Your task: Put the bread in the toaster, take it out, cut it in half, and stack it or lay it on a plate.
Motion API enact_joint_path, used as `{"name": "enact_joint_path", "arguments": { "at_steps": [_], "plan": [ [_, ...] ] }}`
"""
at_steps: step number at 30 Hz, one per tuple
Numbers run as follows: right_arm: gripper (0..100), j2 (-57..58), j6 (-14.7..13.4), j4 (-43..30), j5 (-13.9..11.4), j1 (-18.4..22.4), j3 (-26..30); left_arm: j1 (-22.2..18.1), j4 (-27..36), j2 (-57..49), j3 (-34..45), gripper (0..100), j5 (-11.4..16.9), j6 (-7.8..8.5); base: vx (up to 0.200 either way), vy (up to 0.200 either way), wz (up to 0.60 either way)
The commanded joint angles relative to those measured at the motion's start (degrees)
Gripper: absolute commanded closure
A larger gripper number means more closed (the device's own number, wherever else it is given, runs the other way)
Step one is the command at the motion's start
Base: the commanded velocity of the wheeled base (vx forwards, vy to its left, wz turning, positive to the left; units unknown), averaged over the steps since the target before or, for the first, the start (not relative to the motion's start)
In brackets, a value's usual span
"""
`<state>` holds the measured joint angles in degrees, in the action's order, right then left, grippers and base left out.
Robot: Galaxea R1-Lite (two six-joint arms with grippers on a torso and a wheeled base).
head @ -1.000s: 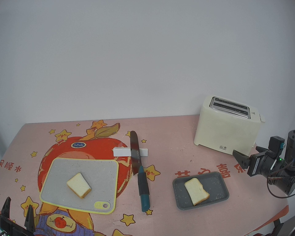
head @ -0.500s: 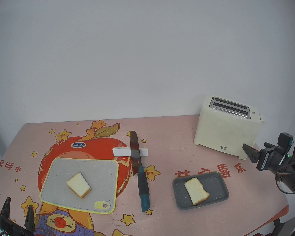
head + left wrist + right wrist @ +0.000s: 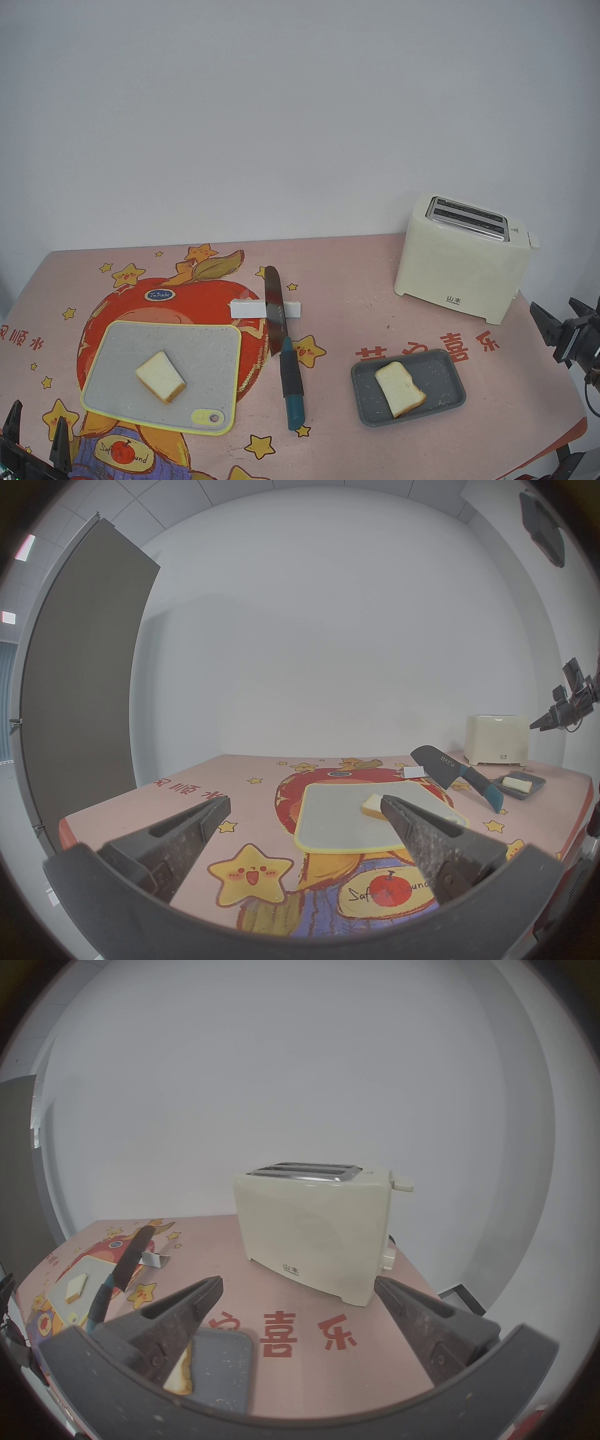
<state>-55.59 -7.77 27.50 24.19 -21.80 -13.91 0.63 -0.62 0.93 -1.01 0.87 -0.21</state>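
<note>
**Bread halves: one plated, one left on the board**

Bread half [image 3: 161, 375]: noted lying flat near the middle of the cutting board [image 3: 206, 350], pale crumb up, a browner side showing at its near edge. A second bread half [image 3: 400, 388] is seen lying flat in the grey plate [image 3: 445, 375], well apart from the first, on the robot's right.

Handling, as judged: the piece is taken to be very light, soft and easily crushed, with a crumb that tears and sheds. A gentle pinch is advised, applied across the narrow width at the firmer crust edges, with the fingers set down on the board at either side. Hard closing is to be avoided, as the slice would be dented or folded. Because it lies flat, little height is offered for a hold, so a low, level approach is called for.

Knife [image 3: 289, 375]: laid between board and plate, blade propped on a small white rest [image 3: 247, 309], teal handle toward the robot.

Toaster [image 3: 462, 259]: stood at the far right of the bench [image 3: 362, 281]. No bread is seen standing out of its slots.

Left end effector [image 3: 304, 802]: held low at the near-left bench edge, jaws spread wide, nothing gripped.

Right end effector [image 3: 551, 305]: held off the right bench edge beside the toaster, likewise released, nothing carried.

Judged remaining: the board half is to be carried to the plate.
</note>
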Motion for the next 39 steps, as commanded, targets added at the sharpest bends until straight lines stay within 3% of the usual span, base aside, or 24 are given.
{"name": "enact_joint_path", "arguments": {
  "at_steps": [1,4,8,14,18,23,25,27,30,32,33,34,36,37,39],
  "plan": [
    [0,6.3,1.8,-0.1,0.0,3.1,3.0,0.1,0.2,-0.9,1.0,0,0.1,0.21,0.0,0.0,0.0],
    [0,11.5,6.3,0.0,0.0,7.2,8.0,0.0,0.2,-0.9,1.0,0,0.2,0.47,0.0,0.0,0.0],
    [0,19.1,9.1,-0.1,-0.2,11.0,13.1,0.1,0.2,-0.9,1.0,0,0.2,0.56,0.0,0.0,0.0],
    [0,27.2,10.3,-3.5,-0.1,16.3,13.6,0.1,0.3,-0.9,1.0,0,0.3,0.56,0.0,0.0,0.0],
    [0,33.2,13.5,-9.1,-0.4,22.8,13.6,0.1,0.2,-0.9,1.0,0,0.2,0.56,0.0,0.0,0.0],
    [0,42.1,15.3,-16.4,-3.6,26.6,13.6,0.1,0.2,-0.9,1.0,0,0.2,0.56,0.0,0.0,0.0],
    [0,49.3,16.6,-23.7,-7.1,28.4,13.6,0.0,0.1,-0.9,1.0,0,0.1,0.38,0.0,0.0,0.0],
    [0,51.4,16.0,-25.0,-9.9,28.3,13.4,0.0,0.1,-0.9,1.0,0,0.1,0.3,0.0,0.0,0.0],
    [0,50.7,12.3,-24.3,-13.6,28.3,13.6,0.0,0.1,-0.9,1.0,0,0.0,0.21,0.0,0.0,0.0],
    [0,50.7,10.0,-24.8,-18.1,28.3,13.4,0.0,0.1,-0.9,1.0,0,-0.1,0.21,0.0,0.0,0.0],
    [0,50.7,10.0,-24.8,-18.1,28.3,13.4,0.0,0.1,-0.9,1.0,0,-0.1,0.21,0.0,0.0,0.0],
    [0,50.7,8.6,-25.6,-24.6,28.3,13.1,0.0,0.1,-0.9,1.0,0,0.0,0.21,0.0,0.0,0.0],
    [0,50.7,7.8,-28.1,-30.3,28.3,12.2,0.0,0.1,-0.9,1.0,0,0.0,0.21,0.0,0.0,0.0],
    [0,50.7,7.8,-28.6,-31.0,28.3,12.1,0.0,0.1,-0.9,1.0,0,0.0,0.21,0.0,0.0,0.0],
    [0,50.7,7.8,-30.1,-38.1,28.3,11.4,0.0,0.1,-0.9,1.0,0,0.1,0.56,0.0,0.0,0.0]
  ]
}}
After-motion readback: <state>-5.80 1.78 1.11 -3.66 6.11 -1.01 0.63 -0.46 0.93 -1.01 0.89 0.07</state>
